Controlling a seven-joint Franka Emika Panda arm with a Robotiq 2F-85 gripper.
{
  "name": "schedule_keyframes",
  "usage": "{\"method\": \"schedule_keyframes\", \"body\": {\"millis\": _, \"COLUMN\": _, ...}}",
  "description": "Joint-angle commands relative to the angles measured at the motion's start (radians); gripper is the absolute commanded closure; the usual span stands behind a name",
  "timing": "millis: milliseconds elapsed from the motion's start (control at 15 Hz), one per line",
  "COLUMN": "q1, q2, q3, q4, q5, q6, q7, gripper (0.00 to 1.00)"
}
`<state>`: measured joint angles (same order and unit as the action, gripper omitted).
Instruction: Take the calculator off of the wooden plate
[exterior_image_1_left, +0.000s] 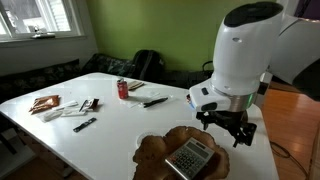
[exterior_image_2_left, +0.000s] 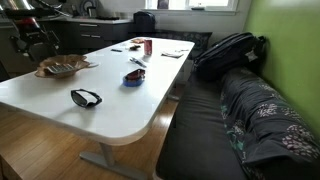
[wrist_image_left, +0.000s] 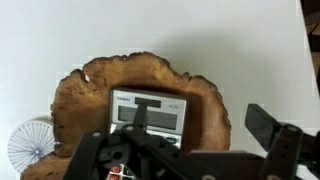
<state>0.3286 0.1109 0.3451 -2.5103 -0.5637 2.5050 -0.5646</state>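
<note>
Wrist view: gripper (wrist_image_left: 178, 150) low in frame, jaws apart, nothing between them; one finger (wrist_image_left: 265, 125) stands clear on one side, dark linkage on the other.

Calculator (wrist_image_left: 150, 112) lies just ahead of the jaws, flat in the hollow of the plate (wrist_image_left: 90, 95); keys end nearest the gripper and partly hidden by it, display end farther off. Its long axis runs away from the camera, so the jaw opening looks to lie across the short width. That is probably good for a pinch on the long sides.

In an exterior view the gripper (exterior_image_1_left: 228, 130) hangs above and a little to one side of the calculator (exterior_image_1_left: 190, 157), not touching; likely needs to shift over, then go straight down.

The plate rim (exterior_image_1_left: 150, 150) is raised and lobed, so the calculator sits low and there may be little finger room at its edges; the risk is nudging the plate.

A white ribbed disc (wrist_image_left: 28, 145) sits just beside the plate rim.

The plate is near the table (exterior_image_1_left: 110, 130) edge; bare top around it gives room to set down.

Farther off: can (exterior_image_1_left: 123, 88), small dark items I cannot identify, sunglasses (exterior_image_2_left: 86, 97) well apart.
</note>
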Motion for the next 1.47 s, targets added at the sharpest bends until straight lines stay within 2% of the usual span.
{"method": "schedule_keyframes", "body": {"millis": 0, "q1": 0.011, "q2": 0.05, "q3": -0.021, "q4": 0.03, "q5": -0.128, "q6": 0.012, "q7": 0.107, "gripper": 0.0}}
{"method": "schedule_keyframes", "body": {"millis": 333, "q1": 0.015, "q2": 0.135, "q3": -0.024, "q4": 0.053, "q5": -0.204, "q6": 0.074, "q7": 0.185, "gripper": 0.0}}
{"method": "schedule_keyframes", "body": {"millis": 667, "q1": 0.051, "q2": 0.2, "q3": -0.039, "q4": 0.083, "q5": -0.362, "q6": 0.114, "q7": 0.304, "gripper": 0.0}}
{"method": "schedule_keyframes", "body": {"millis": 933, "q1": 0.087, "q2": 0.239, "q3": -0.057, "q4": 0.117, "q5": -0.523, "q6": 0.091, "q7": 0.463, "gripper": 0.0}}
{"method": "schedule_keyframes", "body": {"millis": 1400, "q1": 0.105, "q2": 0.303, "q3": -0.061, "q4": 0.162, "q5": -0.707, "q6": 0.084, "q7": 0.674, "gripper": 0.0}}
